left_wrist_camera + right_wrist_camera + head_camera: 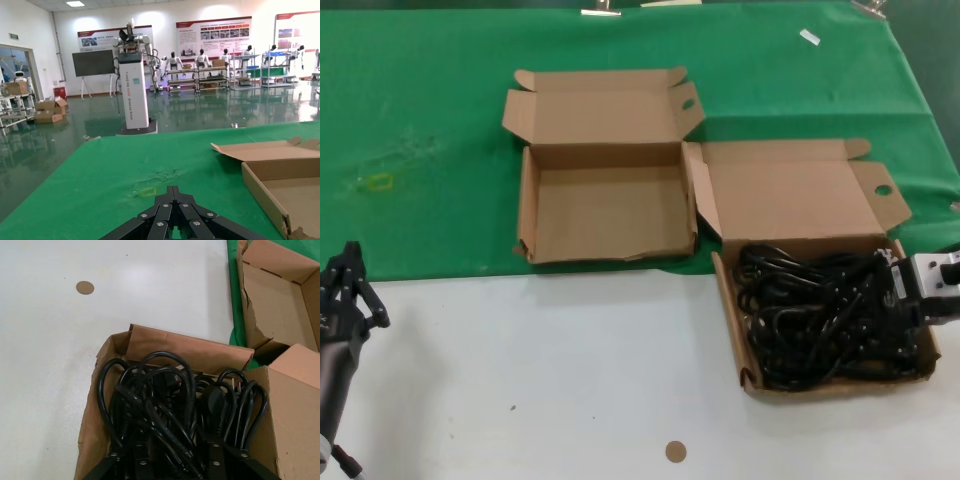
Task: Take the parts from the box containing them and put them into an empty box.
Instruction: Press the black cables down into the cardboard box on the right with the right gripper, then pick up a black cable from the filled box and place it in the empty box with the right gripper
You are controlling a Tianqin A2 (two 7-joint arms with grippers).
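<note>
The table (550, 370) is white on its near half and covered by green cloth (420, 150) on its far half. Two open cardboard boxes sit side by side across that line. The empty box (605, 215) lies far and left of centre, its front wall low and ragged, nothing inside. The box containing them (820, 385) stands to the right and nearer, just beside the empty one, with straight walls and its lid tipped back. It is packed with the parts (815, 320), black looped cables tangled over one another.

The right hand (905, 300) sits at that box's right edge, its fingers (215, 465) down among the loops; they have not yet closed on a cable. The left hand (345, 290) is parked at the near left, well apart from both boxes, its fingers drawn together to a narrow tip.

The step looks like the first pick. Since the bundles interlock, the grip should take one coil through its bunched middle, not a single stray loop, and lift straight up slowly so neighbours slip free rather than ride along or drag the light box. Then carry it left over the low front edge.
</note>
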